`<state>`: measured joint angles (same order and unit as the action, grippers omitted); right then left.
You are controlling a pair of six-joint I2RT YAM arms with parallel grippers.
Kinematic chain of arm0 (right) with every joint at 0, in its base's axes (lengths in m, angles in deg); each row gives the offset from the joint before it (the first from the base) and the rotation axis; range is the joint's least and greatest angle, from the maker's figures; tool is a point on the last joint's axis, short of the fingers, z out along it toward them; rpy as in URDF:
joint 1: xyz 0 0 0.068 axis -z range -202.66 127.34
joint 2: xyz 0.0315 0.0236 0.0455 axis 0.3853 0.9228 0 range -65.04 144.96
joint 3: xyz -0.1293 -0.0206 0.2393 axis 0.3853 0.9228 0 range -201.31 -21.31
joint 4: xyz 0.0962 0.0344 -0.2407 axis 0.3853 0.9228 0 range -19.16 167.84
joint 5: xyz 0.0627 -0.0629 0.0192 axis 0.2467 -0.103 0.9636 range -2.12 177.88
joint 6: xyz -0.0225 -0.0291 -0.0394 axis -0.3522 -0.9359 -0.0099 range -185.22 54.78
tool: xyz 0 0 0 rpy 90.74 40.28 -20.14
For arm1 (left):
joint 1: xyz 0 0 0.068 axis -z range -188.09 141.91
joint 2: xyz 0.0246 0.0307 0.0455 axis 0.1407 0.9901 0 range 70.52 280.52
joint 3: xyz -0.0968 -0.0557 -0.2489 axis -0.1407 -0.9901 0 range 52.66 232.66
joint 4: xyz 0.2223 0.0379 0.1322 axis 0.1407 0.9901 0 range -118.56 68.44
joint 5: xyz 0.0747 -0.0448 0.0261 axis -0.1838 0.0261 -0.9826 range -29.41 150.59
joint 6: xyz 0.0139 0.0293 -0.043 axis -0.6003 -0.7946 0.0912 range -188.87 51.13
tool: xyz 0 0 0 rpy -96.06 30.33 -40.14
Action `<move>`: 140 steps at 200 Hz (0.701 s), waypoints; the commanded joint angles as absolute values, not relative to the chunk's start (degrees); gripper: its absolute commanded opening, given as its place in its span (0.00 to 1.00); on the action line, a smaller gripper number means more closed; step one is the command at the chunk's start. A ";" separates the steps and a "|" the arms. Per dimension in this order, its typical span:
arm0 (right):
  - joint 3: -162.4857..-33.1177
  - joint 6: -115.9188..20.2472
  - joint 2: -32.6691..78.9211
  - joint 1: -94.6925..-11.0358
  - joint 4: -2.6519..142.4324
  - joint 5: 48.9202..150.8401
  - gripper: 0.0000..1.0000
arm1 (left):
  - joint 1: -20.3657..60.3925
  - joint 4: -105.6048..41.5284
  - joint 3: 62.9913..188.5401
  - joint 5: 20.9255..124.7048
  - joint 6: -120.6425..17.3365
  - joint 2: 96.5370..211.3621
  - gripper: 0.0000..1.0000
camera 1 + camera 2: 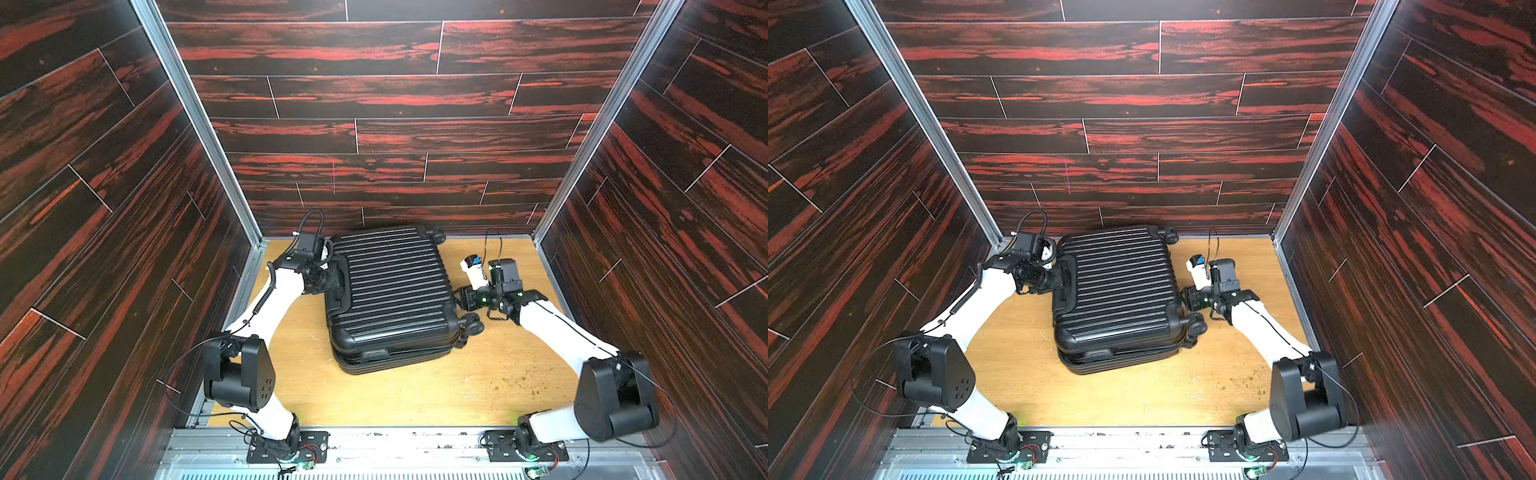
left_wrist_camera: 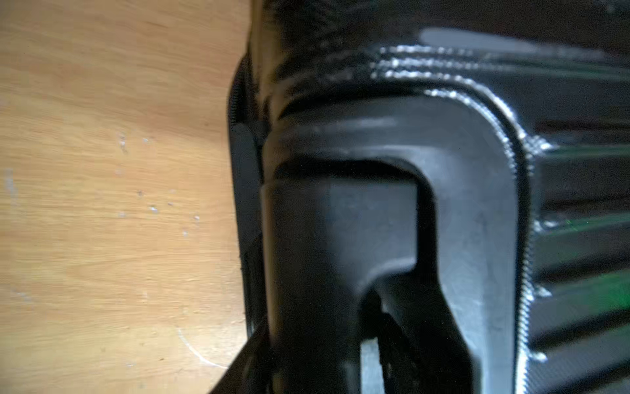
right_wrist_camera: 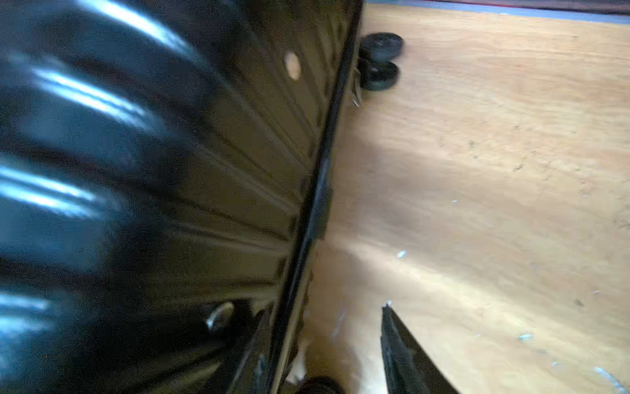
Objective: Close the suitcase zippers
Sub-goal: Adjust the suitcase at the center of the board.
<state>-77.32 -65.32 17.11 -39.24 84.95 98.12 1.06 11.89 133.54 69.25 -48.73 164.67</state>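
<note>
Case [image 1: 390, 286] lies flat on the table [image 1: 415, 395], ribbed shell up, lid down on the lower shell, toward the back wall.

Left gripper [image 1: 336, 282] is hard against the handle [image 2: 460, 204] end. Jaws are hidden from above and its wrist view shows handle, shell and bare table but no clear grip, so I can't tell if it's clamped or released.

Right gripper [image 1: 460, 297] sits at the wheel end, level with the seam. Its wrist view shows one finger [image 3: 399, 351] clear of the case, with bare table between it and the zipper [image 3: 317, 204]. Jaws are apart, nothing held.

Step in hand, my read: finding a pull on the seam. None is clearly visible (a small pale tab by the far wheels [image 3: 380, 61] might be one, too blurred to call).

To do it well:
- brace the case from the handle end so it doesn't slide under the pull
- pinch the tab itself, not the track
- drag low and parallel to the seam, slowing at the rounded corners
- keep the shells pressed together ahead of the slider, or the teeth gap and it jams
- the wheels crowd the right side, so mind the finger there

Writing: none readable. No brand shows on shell or handle in any view. There's a blue tag [image 1: 477, 260] on the right arm's wrist, no legible text.
</note>
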 commanded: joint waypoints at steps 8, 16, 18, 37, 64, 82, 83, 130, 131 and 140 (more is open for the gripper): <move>-75.78 -61.33 13.48 -43.45 84.35 103.02 0.54 | 1.76 15.35 132.16 69.63 -49.24 164.99 0.46; -75.48 -60.68 12.84 -43.82 83.76 102.87 0.54 | 1.82 15.05 131.41 69.36 -49.02 164.62 0.43; -75.39 -60.53 12.73 -43.84 83.59 102.79 0.54 | 1.79 14.91 131.24 69.33 -49.01 164.53 0.42; -74.44 -58.60 11.30 -43.84 81.98 99.17 0.54 | 1.76 14.46 130.57 67.59 -48.75 164.14 0.33; -72.77 -57.01 8.98 -41.42 80.45 97.05 0.54 | 1.60 16.47 133.92 66.53 -50.32 164.46 0.19; -71.49 -56.50 7.48 -39.19 80.16 97.46 0.54 | 1.33 18.12 136.87 65.22 -51.38 165.36 0.15; -71.40 -56.51 7.39 -39.10 80.16 97.46 0.54 | 1.28 18.16 137.00 65.06 -51.38 165.40 0.15; -65.08 -54.94 3.77 -34.94 78.35 100.12 0.54 | -1.67 19.98 146.37 66.03 -52.57 169.17 0.15; -64.95 -54.94 3.69 -34.91 78.29 100.28 0.54 | -1.76 20.15 146.67 65.99 -52.64 169.28 0.14; -63.70 -55.26 3.04 -34.77 77.88 101.20 0.54 | -2.55 21.56 149.39 66.12 -53.46 170.48 0.14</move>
<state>-66.72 -56.18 5.44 -35.50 79.25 97.68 0.17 19.69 142.15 66.04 -52.29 168.63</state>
